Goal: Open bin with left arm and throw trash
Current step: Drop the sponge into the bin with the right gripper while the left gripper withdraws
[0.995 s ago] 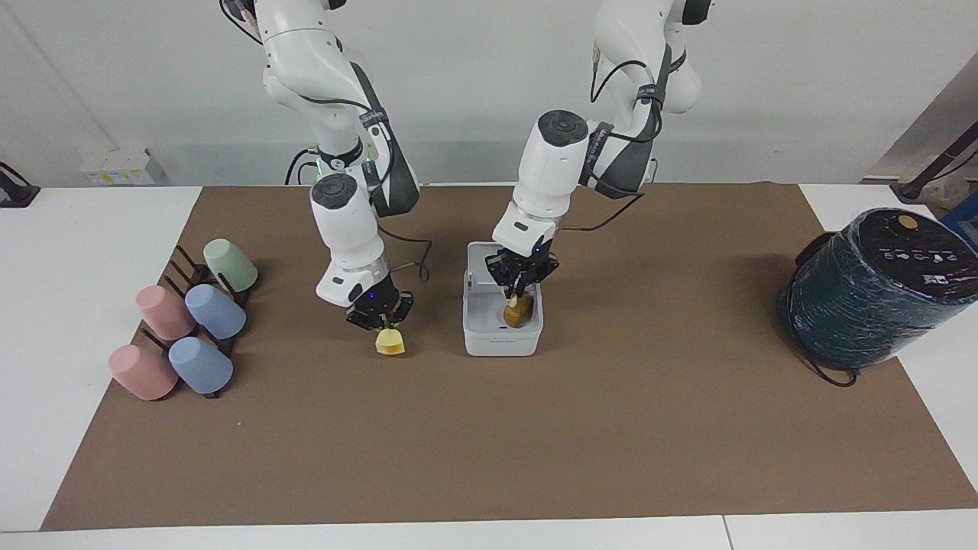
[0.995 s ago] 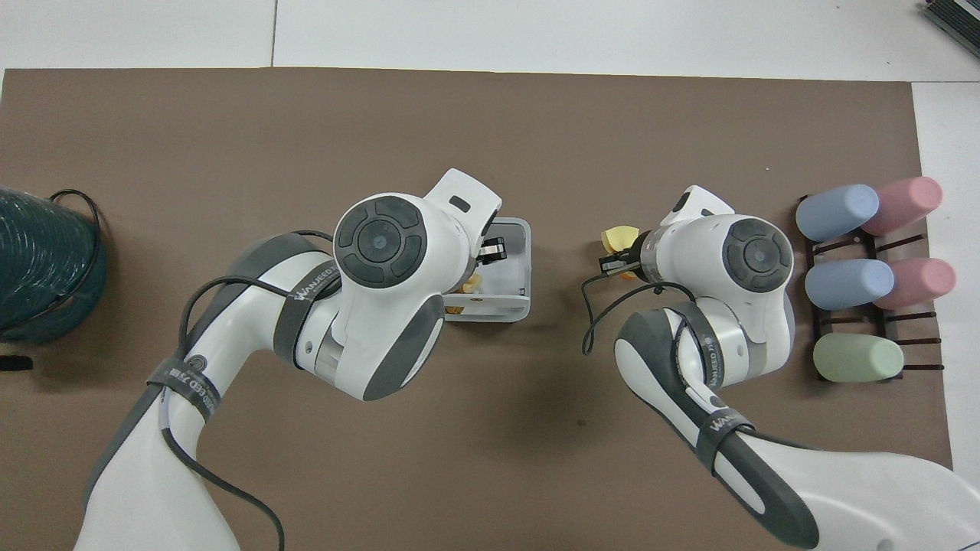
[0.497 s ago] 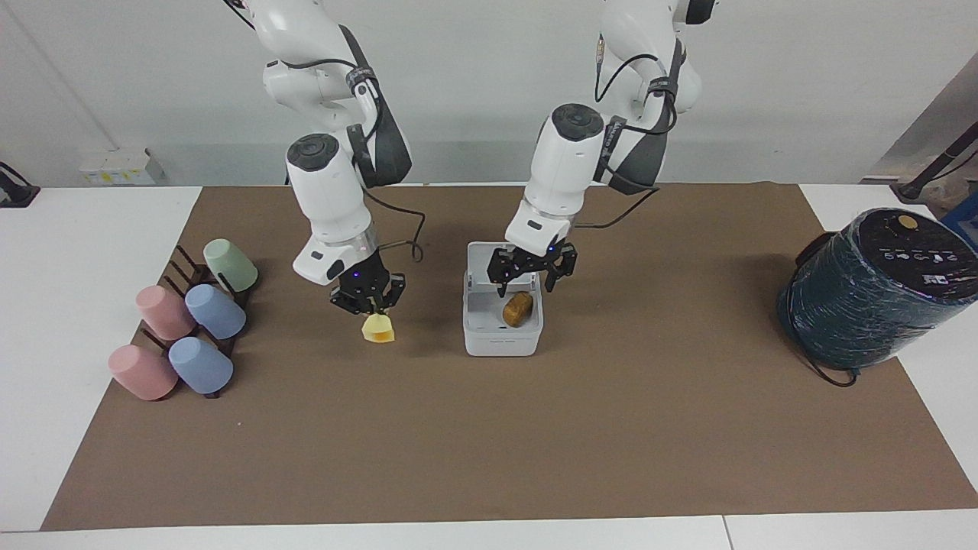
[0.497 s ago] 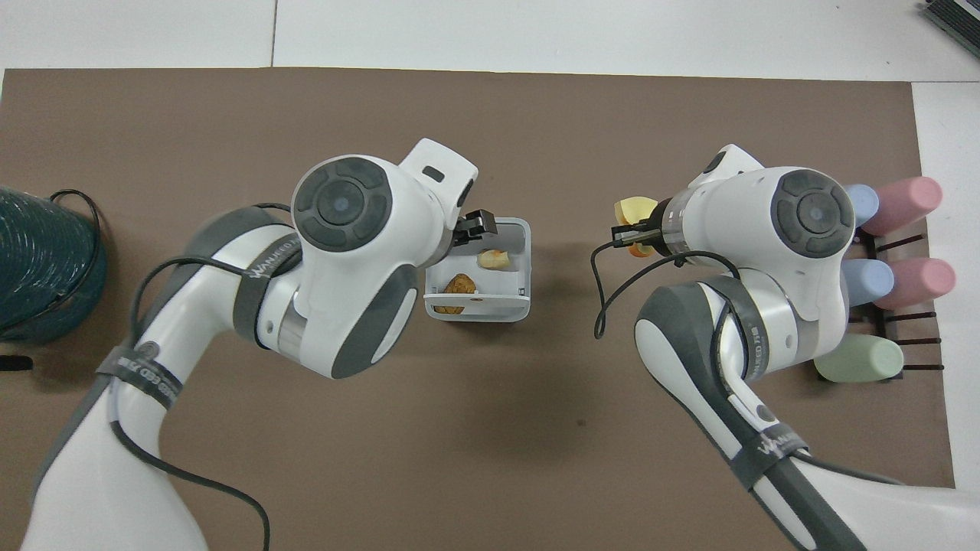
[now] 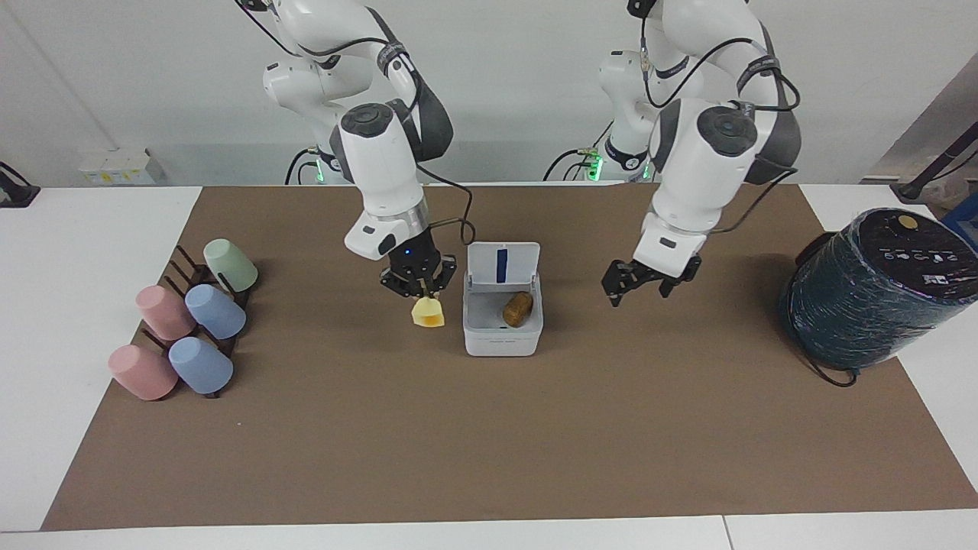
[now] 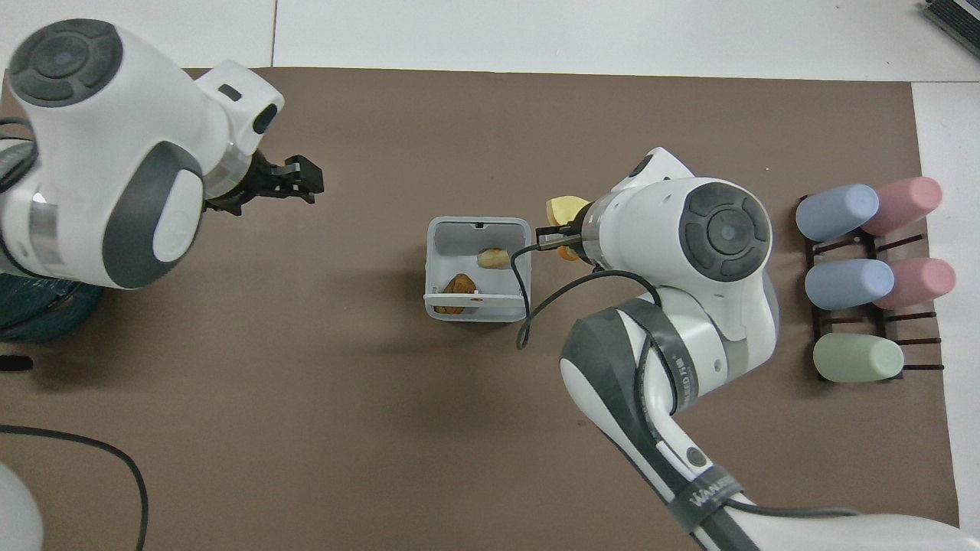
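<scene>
The white bin (image 5: 503,342) stands open mid-mat, its lid (image 5: 521,264) upright with the blue strip showing. It also shows in the overhead view (image 6: 478,224). A brown lump (image 5: 518,308) lies inside it (image 6: 459,285). The overhead view shows a small pale piece (image 6: 492,259) in the bin too. My right gripper (image 5: 422,294) is shut on the pale yellow block (image 5: 428,313) and holds it in the air just beside the bin, toward the right arm's end (image 6: 565,207). My left gripper (image 5: 640,284) is open and empty, raised over bare mat between the bin and the teal cylinder (image 6: 297,177).
A dark rack with several pastel cups (image 5: 187,325) lies at the right arm's end of the mat (image 6: 865,275). A big dark teal wrapped cylinder (image 5: 879,294) stands at the left arm's end (image 6: 34,314), with a black cable by it.
My left gripper let go of the small pale piece in the bin, then rose and pulled away toward the left arm's end. My right gripper lifted the yellow block and carried it toward the bin.
</scene>
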Available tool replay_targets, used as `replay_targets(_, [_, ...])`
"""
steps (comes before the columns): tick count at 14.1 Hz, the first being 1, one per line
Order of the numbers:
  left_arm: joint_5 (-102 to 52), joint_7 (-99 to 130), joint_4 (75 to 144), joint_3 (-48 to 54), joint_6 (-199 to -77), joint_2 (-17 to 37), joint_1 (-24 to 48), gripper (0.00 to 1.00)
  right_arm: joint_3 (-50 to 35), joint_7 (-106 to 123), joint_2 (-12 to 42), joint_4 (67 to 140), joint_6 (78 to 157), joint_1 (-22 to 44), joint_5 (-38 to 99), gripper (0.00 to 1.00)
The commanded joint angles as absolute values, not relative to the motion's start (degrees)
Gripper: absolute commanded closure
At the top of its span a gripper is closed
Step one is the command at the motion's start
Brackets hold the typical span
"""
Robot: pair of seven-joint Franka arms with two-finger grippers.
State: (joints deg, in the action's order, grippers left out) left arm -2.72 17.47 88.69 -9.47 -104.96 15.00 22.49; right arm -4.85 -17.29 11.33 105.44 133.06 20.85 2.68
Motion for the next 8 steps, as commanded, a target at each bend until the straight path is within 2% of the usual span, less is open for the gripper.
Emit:
replay_targets(1, [-0.97,9.70,88.42,-9.05,-99.86,12.93,17.33,0.00,-5.01,-21.61,13.97,102.31,134.64,23.63,2.81,1.00])
replay_targets(6, [0.44,0.09,89.03,-9.05,-93.44,7.13,10.73,0.00,-5.01,-25.49,16.26,102.22,137.37,27.94,2.55,1.00])
replay_targets(7, [0.70,0.00,89.12,-9.05,-92.64,5.90,10.20,0.00,-5.01,-25.58,16.26,102.56,137.29,28.47,2.37,0.83])
replay_targets(8, [0.70,-0.09,89.12,-9.05,-91.85,4.84,10.20,0.00,-5.01,-25.58,16.26,102.92,137.20,28.74,1.94,0.32])
